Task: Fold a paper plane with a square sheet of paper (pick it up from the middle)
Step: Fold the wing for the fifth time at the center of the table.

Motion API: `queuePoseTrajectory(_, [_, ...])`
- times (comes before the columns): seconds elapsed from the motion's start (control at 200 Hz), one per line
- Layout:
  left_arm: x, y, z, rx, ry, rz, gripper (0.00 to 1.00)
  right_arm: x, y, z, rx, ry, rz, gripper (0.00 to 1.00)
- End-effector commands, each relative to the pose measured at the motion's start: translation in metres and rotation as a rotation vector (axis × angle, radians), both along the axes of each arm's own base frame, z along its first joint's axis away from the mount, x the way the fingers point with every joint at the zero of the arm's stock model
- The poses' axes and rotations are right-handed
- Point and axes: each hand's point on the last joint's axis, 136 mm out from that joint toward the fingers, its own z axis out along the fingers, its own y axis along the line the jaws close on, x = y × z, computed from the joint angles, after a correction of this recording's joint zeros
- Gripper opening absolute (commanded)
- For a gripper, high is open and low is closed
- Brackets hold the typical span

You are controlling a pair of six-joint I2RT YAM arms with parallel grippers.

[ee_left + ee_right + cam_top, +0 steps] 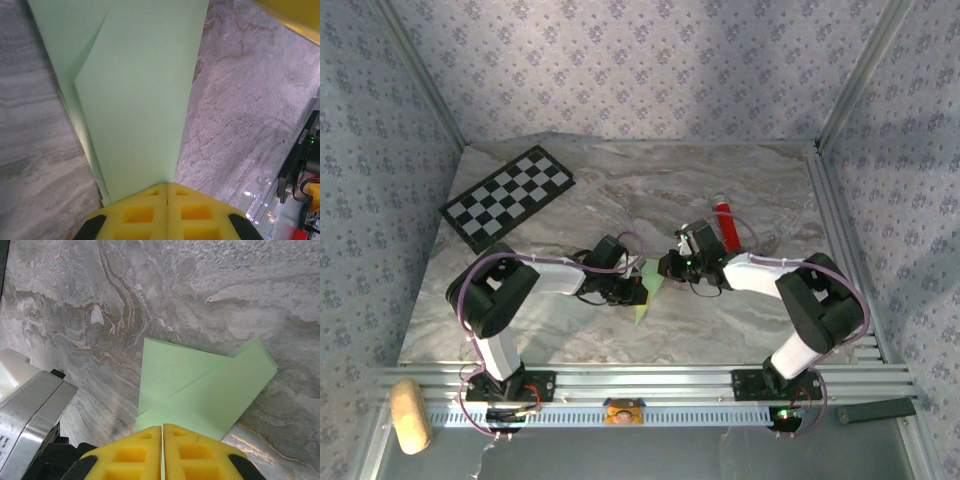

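The green paper (642, 305) sits at the middle of the bench (570, 330), between the two claws, already folded into a narrow strip with one slanted flap laid over it; in the top view it shows as a small pale green sliver, one end pointing toward the near edge; whether it lies flat on the marble or is lifted off it I cannot tell.

From the left wrist the paper (140, 100) runs away from the camera as a long band, a diagonal fold edge crossing its upper left; its near end goes in at the tips of the left claw (167, 192), whose yellow pads are pressed together on it; in the top view that claw (636, 290) is at the paper's left side.

From the right wrist the paper (200, 385) shows two overlapping layers with a pointed corner to the right; the right claw (162, 437) is closing on its near edge, a thin green line in the seam between the pads; from above, this claw (667, 268) meets the paper's far end.

Further out, a red tube (725, 222) lies just behind the right arm; a checkerboard (508, 197) lies well apart in the far left corner.
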Motion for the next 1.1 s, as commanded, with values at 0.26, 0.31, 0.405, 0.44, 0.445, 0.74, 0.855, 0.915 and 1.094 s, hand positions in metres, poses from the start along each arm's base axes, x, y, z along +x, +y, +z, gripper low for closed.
queuePoseTrajectory(0.26, [-0.013,0.031,-0.038,0.171,0.055,0.049,0.0,0.002,0.003,-0.027,-0.008,0.077,-0.019,0.09])
queuePoseTrajectory(0.31, [-0.013,0.03,-0.037,0.168,0.057,0.046,0.0,0.0,-0.001,-0.034,-0.025,0.093,-0.025,0.08])
queuePoseTrajectory(0.405, [-0.014,0.028,-0.03,0.15,0.054,0.041,0.0,-0.004,-0.012,-0.048,-0.075,0.124,-0.057,0.07])
queuePoseTrajectory(0.44, [-0.013,0.026,-0.025,0.136,0.051,0.041,0.0,-0.006,-0.015,-0.052,-0.084,0.134,-0.065,0.07])
queuePoseTrajectory(0.445, [-0.013,0.026,-0.024,0.135,0.052,0.041,0.0,-0.006,-0.015,-0.053,-0.085,0.136,-0.066,0.07])
queuePoseTrajectory(0.74, [0.014,-0.002,0.043,0.027,-0.053,0.045,0.05,-0.011,-0.021,-0.058,-0.107,0.149,-0.078,0.05])
queuePoseTrajectory(0.855, [0.022,-0.014,0.05,-0.015,-0.05,0.047,0.07,-0.011,-0.022,-0.058,-0.107,0.153,-0.085,0.04])
queuePoseTrajectory(0.915, [0.027,-0.021,0.05,-0.029,-0.046,0.051,0.1,-0.011,-0.022,-0.058,-0.107,0.155,-0.085,0.04])
queuePoseTrajectory(1.094, [0.037,-0.03,0.039,-0.018,-0.033,0.058,0.11,-0.012,-0.022,-0.059,-0.107,0.158,-0.091,0.04])
